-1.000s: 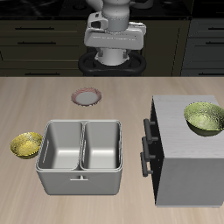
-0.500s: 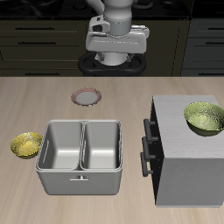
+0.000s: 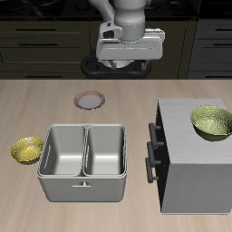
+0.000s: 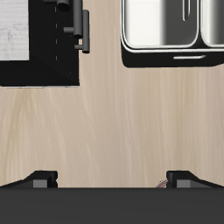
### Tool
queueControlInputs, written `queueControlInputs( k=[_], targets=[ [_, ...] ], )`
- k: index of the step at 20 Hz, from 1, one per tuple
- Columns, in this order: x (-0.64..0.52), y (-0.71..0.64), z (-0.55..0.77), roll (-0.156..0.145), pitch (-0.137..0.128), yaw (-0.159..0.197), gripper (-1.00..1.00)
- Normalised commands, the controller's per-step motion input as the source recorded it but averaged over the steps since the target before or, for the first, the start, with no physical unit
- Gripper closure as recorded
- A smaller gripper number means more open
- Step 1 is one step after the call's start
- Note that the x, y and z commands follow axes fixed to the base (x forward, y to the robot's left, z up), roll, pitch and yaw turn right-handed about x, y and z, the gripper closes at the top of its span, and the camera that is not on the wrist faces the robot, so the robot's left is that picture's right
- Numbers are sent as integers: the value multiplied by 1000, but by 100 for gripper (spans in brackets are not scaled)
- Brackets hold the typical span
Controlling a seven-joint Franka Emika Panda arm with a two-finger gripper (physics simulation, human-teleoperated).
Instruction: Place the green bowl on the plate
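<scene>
Your wooden tabletop (image 3: 118, 104) carries a grey cabinet (image 3: 195, 168); the glossy olive-green bowl (image 3: 211, 122) sits on top of it. The small pinkish-rimmed plate (image 3: 89, 100) lies well apart from the cabinet, farther back. Your jaws (image 4: 111, 181) hang wide, holding nothing.

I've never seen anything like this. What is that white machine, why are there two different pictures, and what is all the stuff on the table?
These are computer-simulated pictures. The white machine is a robot arm; its claw hangs above the table's back, holding nothing. One picture looks at the table from in front and above; the other is taken from the claw itself, looking down. On the table sit a small plate, a metal two-part tub, a small yellow bowl and a grey cabinet with the green bowl on top. That bowl should go on the plate.
</scene>
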Motion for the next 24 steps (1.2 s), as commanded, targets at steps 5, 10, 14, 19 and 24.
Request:
queueControlInputs(
  k=[5,10,14,19,24],
  targets=[
    [478,261,32,29,7,6,-100],
    [439,265,-4,47,12,7,-100],
    [432,265,8,41,2,16,-100],
    [456,158,-29,3,-5,17,-100],
    [316,125,-42,4,18,3,-100]
  ],
)
